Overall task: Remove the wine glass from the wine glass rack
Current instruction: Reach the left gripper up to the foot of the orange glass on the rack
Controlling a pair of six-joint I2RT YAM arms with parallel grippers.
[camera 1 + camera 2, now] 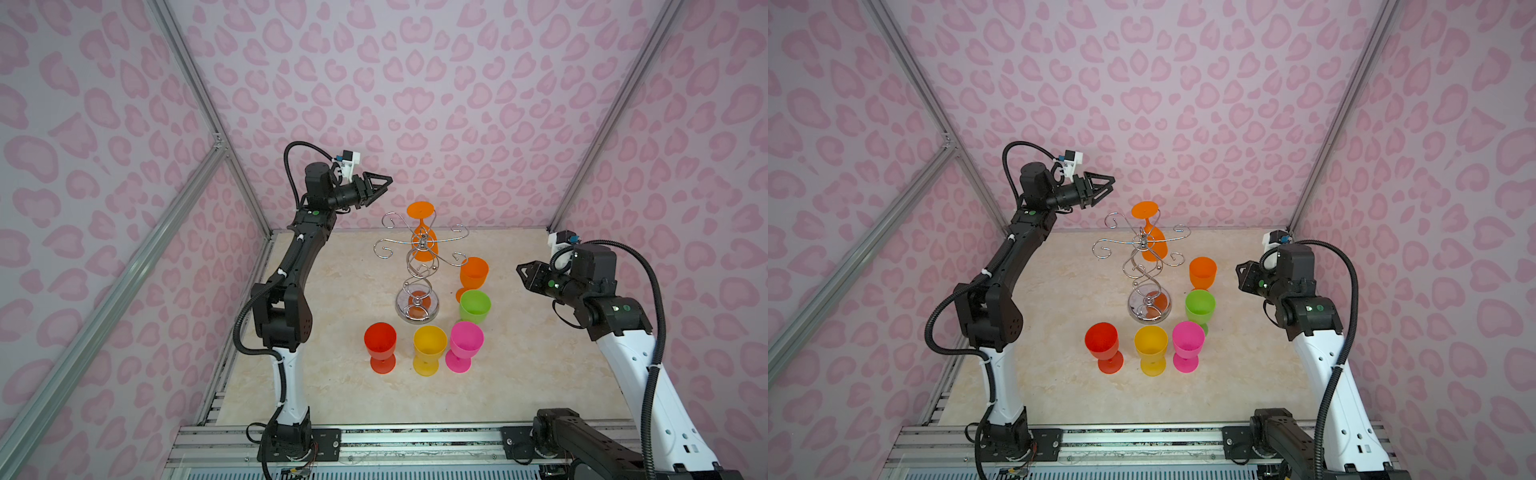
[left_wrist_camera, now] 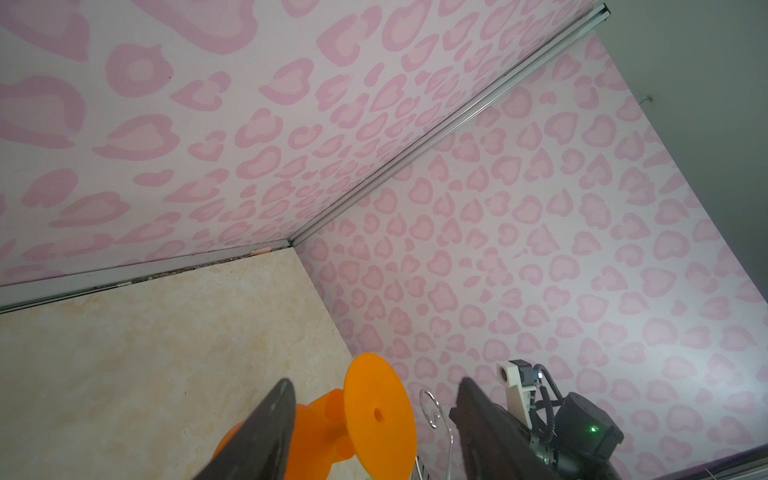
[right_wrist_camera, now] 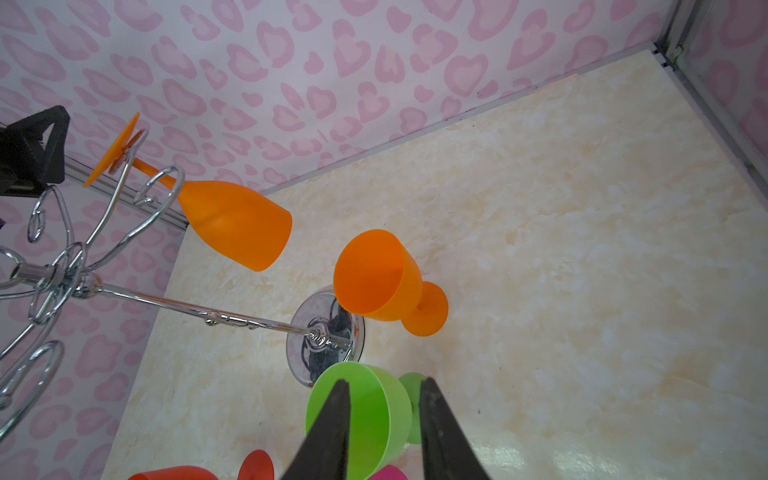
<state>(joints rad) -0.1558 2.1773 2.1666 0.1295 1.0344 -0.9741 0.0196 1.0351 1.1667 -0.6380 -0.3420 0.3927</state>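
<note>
The orange wine glass [image 3: 235, 224] is hanging upside down on the wine glass rack [image 1: 407, 309], on a hook arm at the side nearest the back wall. Its round foot is sitting above the curled wire and its bowl is pointing down, clear of the table [image 1: 332, 374]. The rack is standing upright near the middle of the table, its other hooks bare. The left gripper [image 1: 388, 185] is hovering just above and to the left of the hanging glass's foot, near it but not touching. In the left wrist view its fingers [image 2: 266, 432] are standing well apart, with the orange foot showing beyond the gap and nothing held. The right gripper [image 1: 520, 276] is waiting off to the right of the rack. Its fingers [image 3: 332, 428] are showing a narrower gap and gripping nothing — the green glass [image 1: 475, 305] is only appearing behind them. Five glasses are standing upright on the table: an orange glass [image 1: 473, 272] and the green one just right of the rack's base, and a red glass [image 1: 380, 345], a yellow glass [image 1: 429, 347] and a pink glass [image 1: 465, 343] in a row in front of it.
</note>
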